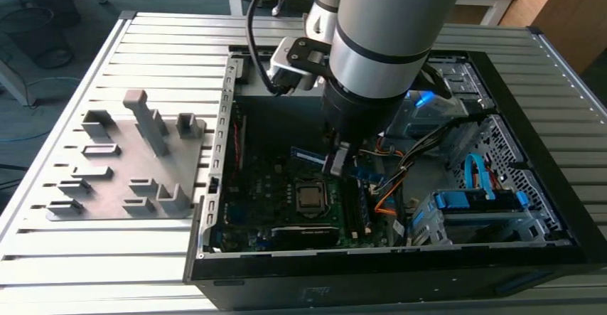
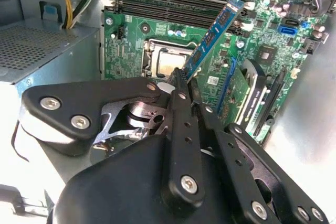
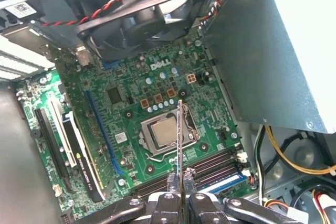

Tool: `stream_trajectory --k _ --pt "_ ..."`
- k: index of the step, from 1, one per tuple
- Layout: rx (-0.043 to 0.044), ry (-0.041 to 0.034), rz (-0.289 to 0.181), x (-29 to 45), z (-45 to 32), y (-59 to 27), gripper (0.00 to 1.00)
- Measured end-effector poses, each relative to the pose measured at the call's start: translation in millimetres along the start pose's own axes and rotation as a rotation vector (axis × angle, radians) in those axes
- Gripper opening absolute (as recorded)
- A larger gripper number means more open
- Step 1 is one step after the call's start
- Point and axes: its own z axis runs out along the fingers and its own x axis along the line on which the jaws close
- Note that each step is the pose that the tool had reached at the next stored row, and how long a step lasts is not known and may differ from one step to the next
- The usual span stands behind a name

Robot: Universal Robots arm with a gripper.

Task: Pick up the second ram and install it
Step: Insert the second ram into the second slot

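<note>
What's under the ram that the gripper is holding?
The motherboard, with the CPU socket and the black slots beside it. The ram is clamped in the jaws over them. The part of the board nearest the gripper is hidden by it.

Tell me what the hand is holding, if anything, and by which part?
The hand holds the second ram near the middle; both ends stick out above the motherboard.

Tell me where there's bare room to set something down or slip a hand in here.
Free: the slatted table beyond the grey fixture, and the strip between fixture and near table edge. Crowded: inside the case, where the gripper holds the second ram over the motherboard, beside cables.
</note>
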Motion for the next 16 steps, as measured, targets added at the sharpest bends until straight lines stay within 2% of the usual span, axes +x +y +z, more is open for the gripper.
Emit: stream_trajectory --k 16 --pt "0.0073 -0.0048 0.091 0.0 0.0 0.0 0.14"
